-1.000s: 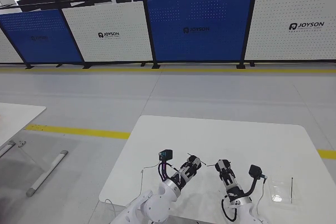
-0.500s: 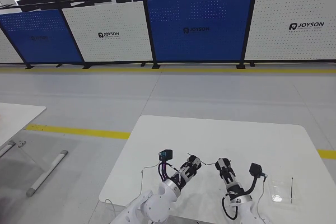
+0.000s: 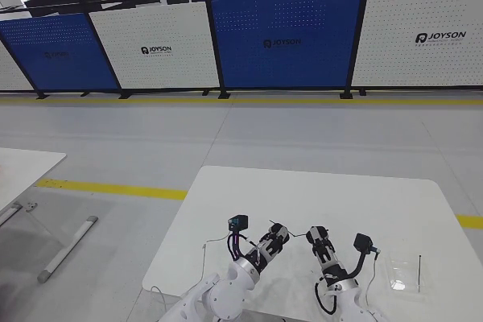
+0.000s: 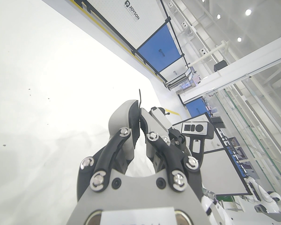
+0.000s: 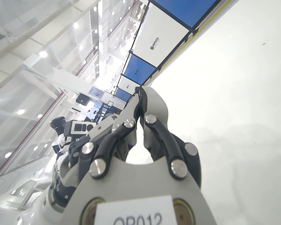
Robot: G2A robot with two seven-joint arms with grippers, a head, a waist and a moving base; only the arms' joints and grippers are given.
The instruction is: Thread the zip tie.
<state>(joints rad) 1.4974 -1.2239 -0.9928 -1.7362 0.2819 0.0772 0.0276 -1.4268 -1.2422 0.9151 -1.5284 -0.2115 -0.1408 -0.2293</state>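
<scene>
The big white counter holds everything. A clear bag lies flat on it at the near right, well apart from the arms. Both arms sit by the near edge, close together, with their tips pointing toward each other. The left pincer is pressed together on the thin black zip tie. A short end of the tie pokes out past its tips. The right pincer is pressed together too, with a small black bit of the tie pinched at its very tip.
</scene>
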